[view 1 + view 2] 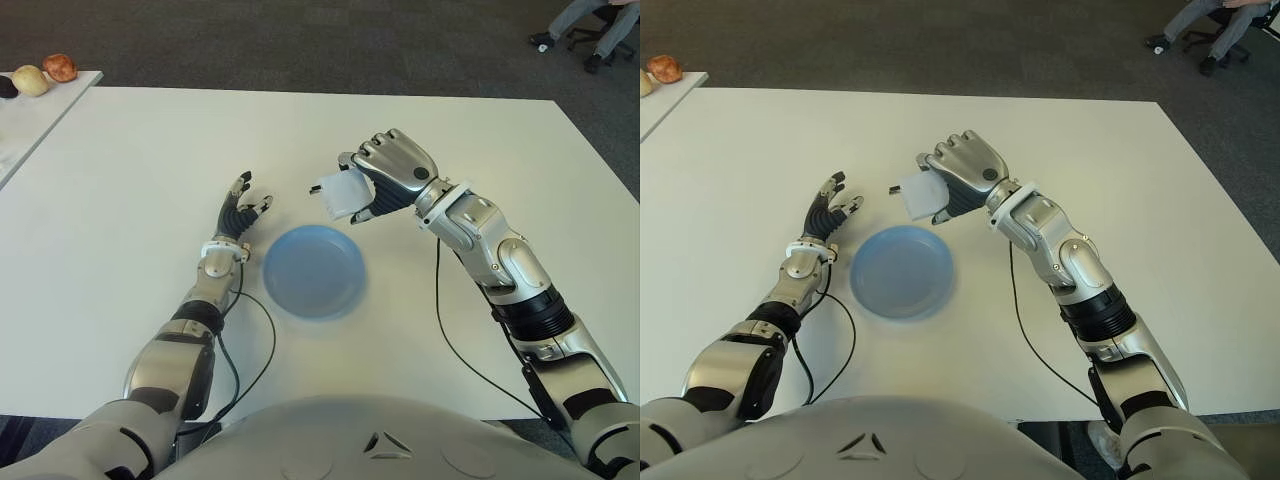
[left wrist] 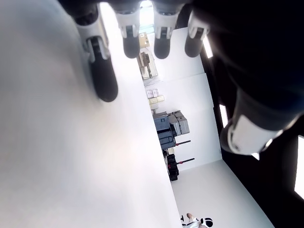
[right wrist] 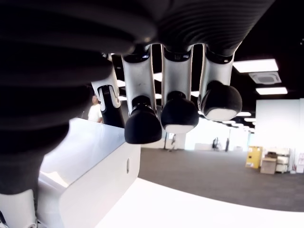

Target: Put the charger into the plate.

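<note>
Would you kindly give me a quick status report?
Right hand shut on charger, up beyond plate. Left hand open beside plate. Nothing in the way.

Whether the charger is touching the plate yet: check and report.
Apart. In the left eye view the right hand holds the white charger raised beyond the blue plate, with bare table showing between them.

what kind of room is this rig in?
Likely an open office or lab: white table on dark carpet, a seated person's legs by an office chair at the far right, and ceiling light panels in the right wrist view.
</note>
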`<state>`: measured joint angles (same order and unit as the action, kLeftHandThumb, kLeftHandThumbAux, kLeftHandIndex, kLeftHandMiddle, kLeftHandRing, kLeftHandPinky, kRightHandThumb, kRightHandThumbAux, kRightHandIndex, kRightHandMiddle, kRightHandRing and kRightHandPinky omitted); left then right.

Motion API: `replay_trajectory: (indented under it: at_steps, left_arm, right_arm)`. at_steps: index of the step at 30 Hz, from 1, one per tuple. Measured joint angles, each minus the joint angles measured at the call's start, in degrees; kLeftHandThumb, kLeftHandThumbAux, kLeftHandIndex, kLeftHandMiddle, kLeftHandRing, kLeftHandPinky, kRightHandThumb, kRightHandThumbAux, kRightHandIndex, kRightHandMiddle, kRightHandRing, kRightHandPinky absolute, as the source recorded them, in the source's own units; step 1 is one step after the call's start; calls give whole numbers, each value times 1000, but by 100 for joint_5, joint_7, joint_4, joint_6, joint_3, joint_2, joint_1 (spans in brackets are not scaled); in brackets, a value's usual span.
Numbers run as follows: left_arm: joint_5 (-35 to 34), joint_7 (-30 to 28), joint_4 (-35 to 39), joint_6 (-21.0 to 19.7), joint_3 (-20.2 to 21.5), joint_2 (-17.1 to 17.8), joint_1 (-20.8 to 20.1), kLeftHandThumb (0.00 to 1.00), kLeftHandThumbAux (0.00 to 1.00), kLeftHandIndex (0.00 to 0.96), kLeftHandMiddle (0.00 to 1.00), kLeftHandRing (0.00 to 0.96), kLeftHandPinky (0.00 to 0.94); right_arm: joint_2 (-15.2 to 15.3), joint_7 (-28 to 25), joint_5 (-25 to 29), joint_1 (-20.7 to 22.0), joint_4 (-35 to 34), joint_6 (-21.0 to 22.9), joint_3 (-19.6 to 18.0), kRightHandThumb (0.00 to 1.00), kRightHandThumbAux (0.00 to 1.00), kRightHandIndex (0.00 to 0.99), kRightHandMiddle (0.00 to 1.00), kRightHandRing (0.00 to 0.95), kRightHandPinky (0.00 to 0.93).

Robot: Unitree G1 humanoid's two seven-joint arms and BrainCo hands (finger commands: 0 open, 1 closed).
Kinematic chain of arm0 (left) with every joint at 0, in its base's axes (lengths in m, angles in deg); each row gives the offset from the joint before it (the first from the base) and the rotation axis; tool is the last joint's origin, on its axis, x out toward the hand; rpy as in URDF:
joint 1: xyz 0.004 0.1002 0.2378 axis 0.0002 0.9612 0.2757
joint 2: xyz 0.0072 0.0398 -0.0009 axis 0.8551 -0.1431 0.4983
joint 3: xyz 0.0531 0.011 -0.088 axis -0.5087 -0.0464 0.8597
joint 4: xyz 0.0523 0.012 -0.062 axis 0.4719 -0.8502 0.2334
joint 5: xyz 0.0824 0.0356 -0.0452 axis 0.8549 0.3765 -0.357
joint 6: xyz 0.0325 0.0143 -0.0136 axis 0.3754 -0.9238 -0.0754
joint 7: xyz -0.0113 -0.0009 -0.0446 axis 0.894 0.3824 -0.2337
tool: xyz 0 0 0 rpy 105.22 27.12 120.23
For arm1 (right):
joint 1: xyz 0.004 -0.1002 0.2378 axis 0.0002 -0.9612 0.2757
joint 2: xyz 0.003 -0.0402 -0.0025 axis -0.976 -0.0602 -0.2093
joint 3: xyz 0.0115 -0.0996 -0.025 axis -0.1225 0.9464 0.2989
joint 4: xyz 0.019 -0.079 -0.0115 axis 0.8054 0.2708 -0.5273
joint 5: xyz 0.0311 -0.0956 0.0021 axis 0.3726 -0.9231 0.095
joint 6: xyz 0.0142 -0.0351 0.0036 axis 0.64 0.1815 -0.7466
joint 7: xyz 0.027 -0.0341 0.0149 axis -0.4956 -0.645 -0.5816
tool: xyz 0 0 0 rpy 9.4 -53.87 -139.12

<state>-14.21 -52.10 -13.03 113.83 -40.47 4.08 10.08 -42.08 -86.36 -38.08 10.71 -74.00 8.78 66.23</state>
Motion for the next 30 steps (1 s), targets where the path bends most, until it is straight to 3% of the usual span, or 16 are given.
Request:
replay_trajectory:
  at_steps: [9, 19, 30]
  left_arm:
    - [0, 7, 0, 0, -1, -2, 2, 0, 640, 38, 63, 53, 45]
    - [-41, 7, 63, 0, 10, -28, 36, 0, 644, 40, 64, 56, 61]
    - [-46, 7, 198, 1, 14, -55, 130, 0, 651, 38, 70, 54, 43]
  right_arm:
    - [-362, -183, 13, -3, 162, 1, 253, 734, 710, 441, 869, 875, 888]
    - [-1011, 255, 11, -103, 1031, -97, 788, 734, 710, 444, 856, 868, 872]
    - [-1039, 291, 13, -119, 1343, -122, 915, 724, 711, 438, 835, 856, 874]
